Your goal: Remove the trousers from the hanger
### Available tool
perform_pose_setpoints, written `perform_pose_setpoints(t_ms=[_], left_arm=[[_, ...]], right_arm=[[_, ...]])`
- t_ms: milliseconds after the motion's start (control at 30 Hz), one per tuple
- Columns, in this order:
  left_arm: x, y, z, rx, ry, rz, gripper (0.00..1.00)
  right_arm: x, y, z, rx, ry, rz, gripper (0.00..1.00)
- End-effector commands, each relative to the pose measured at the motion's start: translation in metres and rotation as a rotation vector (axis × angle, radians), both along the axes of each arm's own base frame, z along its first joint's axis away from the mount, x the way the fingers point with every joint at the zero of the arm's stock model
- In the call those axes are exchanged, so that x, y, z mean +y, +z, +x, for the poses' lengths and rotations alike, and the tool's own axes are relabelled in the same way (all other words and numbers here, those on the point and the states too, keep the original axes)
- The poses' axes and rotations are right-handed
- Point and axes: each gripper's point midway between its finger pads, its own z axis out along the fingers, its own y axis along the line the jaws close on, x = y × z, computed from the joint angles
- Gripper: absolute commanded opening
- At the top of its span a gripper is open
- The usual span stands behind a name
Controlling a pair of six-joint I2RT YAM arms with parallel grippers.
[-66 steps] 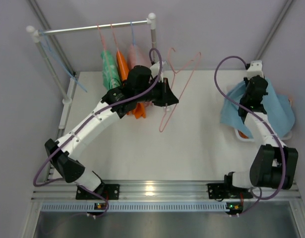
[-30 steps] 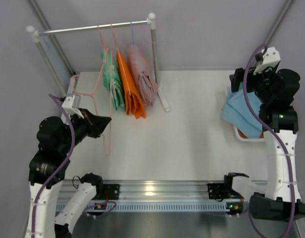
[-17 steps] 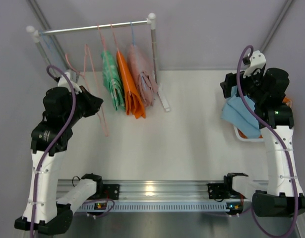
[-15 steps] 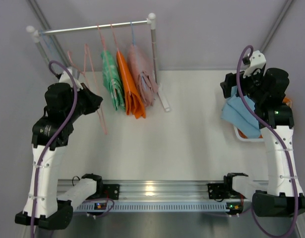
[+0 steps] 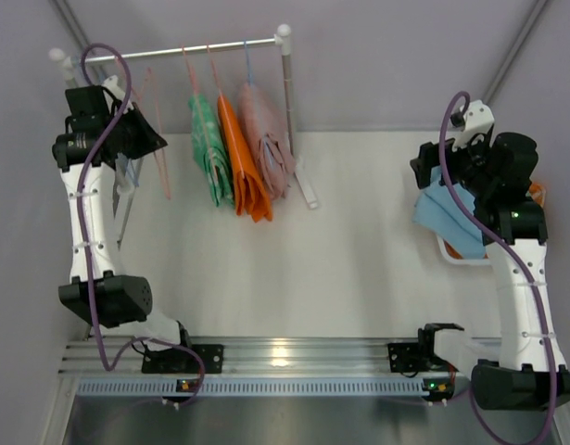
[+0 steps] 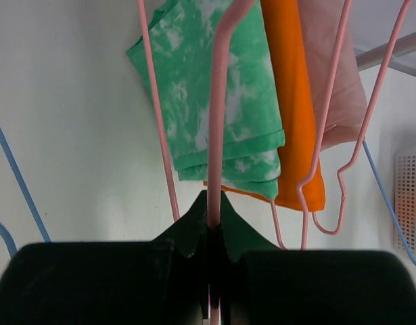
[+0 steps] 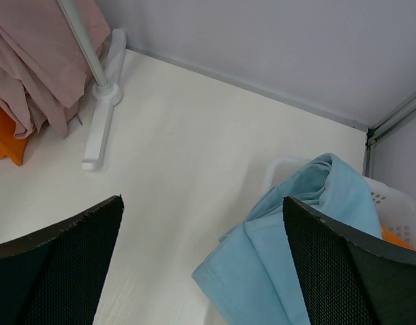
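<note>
The white table (image 5: 340,250) carries a rack (image 5: 173,51) at its far left and a basket (image 5: 451,252) at its right edge. The left arm reaches up to the rack's left end. Its gripper (image 5: 153,139) is clamped on the wire of a bare pink hanger (image 5: 158,130), and the wrist view shows the jaws pinched tight on that wire (image 6: 214,169). Three cloths hang side by side on the rail: green (image 5: 207,148), orange (image 5: 240,162) and pink (image 5: 266,139). The right gripper (image 5: 424,171) hovers above the basket with its fingers (image 7: 59,250) spread wide, holding nothing. The blue trousers (image 5: 451,218) are off any hanger. They lie crumpled in the basket, with one fold spilling over its rim (image 7: 390,203) onto the table. A bit of orange cloth (image 7: 397,238) shows beneath them.
</note>
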Motion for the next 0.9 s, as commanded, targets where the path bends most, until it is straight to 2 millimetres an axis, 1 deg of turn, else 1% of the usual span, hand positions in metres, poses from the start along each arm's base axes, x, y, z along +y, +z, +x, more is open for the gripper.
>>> perform_pose_setpoints(t_ms=[0,33,67,100,133,167,200,333,367,400,433,467,500,567,633,667,700,733,800,867], left_arm=[[-0.011,0.035,0.008,-0.118,-0.177,-0.023,0.00],[-0.009,0.041,0.010,-0.141,-0.191,-0.008,0.00],[-0.008,0.036,0.016,-0.130,-0.204,-0.008,0.00],[-0.008,0.037,0.018,-0.136,-0.216,-0.009,0.00],[-0.007,0.039,0.021,-0.146,-0.217,-0.001,0.00],[-0.005,0.037,0.024,-0.147,-0.216,0.000,0.00],[-0.004,0.039,0.026,-0.159,-0.217,0.008,0.00],[0.007,0.036,0.039,-0.147,-0.164,0.029,0.00],[0.009,0.031,0.044,-0.132,-0.158,0.026,0.00],[0.009,0.031,0.047,-0.132,-0.154,0.026,0.00],[0.014,0.028,0.050,-0.119,-0.127,0.022,0.00],[0.016,0.020,0.055,-0.098,-0.120,0.017,0.00],[0.018,0.017,0.058,-0.089,-0.111,0.017,0.00],[0.021,0.005,0.063,-0.057,-0.100,0.010,0.00],[0.022,0.001,0.066,-0.048,-0.090,0.008,0.00],[0.023,-0.004,0.068,-0.037,-0.086,0.004,0.00],[0.023,-0.003,0.068,-0.040,-0.084,0.005,0.00],[0.023,-0.007,0.068,-0.030,-0.083,0.000,0.00],[0.022,-0.010,0.067,-0.022,-0.090,-0.009,0.00],[0.021,-0.019,0.064,0.005,-0.094,-0.016,0.01]], right_arm=[[0.007,0.007,-0.009,-0.049,0.038,-0.021,1.00],[0.007,0.005,-0.010,-0.050,0.041,-0.026,0.99],[0.007,0.003,-0.012,-0.054,0.044,-0.030,0.99],[0.007,0.002,-0.012,-0.058,0.045,-0.037,0.99],[0.007,-0.005,-0.013,-0.050,0.048,-0.039,0.99],[0.007,-0.002,-0.014,-0.067,0.048,-0.043,0.99],[0.007,-0.003,-0.015,-0.072,0.052,-0.046,0.99],[0.009,-0.009,-0.017,-0.071,0.061,-0.044,0.99],[0.009,-0.008,-0.017,-0.074,0.064,-0.044,0.99],[0.010,-0.007,-0.017,-0.078,0.066,-0.042,0.99],[0.010,-0.008,-0.018,-0.079,0.069,-0.040,0.99],[0.011,-0.008,-0.018,-0.079,0.070,-0.038,0.99],[0.011,-0.008,-0.018,-0.078,0.070,-0.032,0.99],[0.011,-0.008,-0.019,-0.078,0.072,-0.030,1.00],[0.011,-0.007,-0.020,-0.081,0.072,-0.030,1.00],[0.012,-0.008,-0.021,-0.078,0.073,-0.030,0.99],[0.012,-0.008,-0.021,-0.080,0.072,-0.030,0.99],[0.012,-0.007,-0.022,-0.081,0.072,-0.030,0.99],[0.011,-0.006,-0.023,-0.086,0.068,-0.031,0.99],[0.011,-0.005,-0.024,-0.085,0.070,-0.029,1.00]])
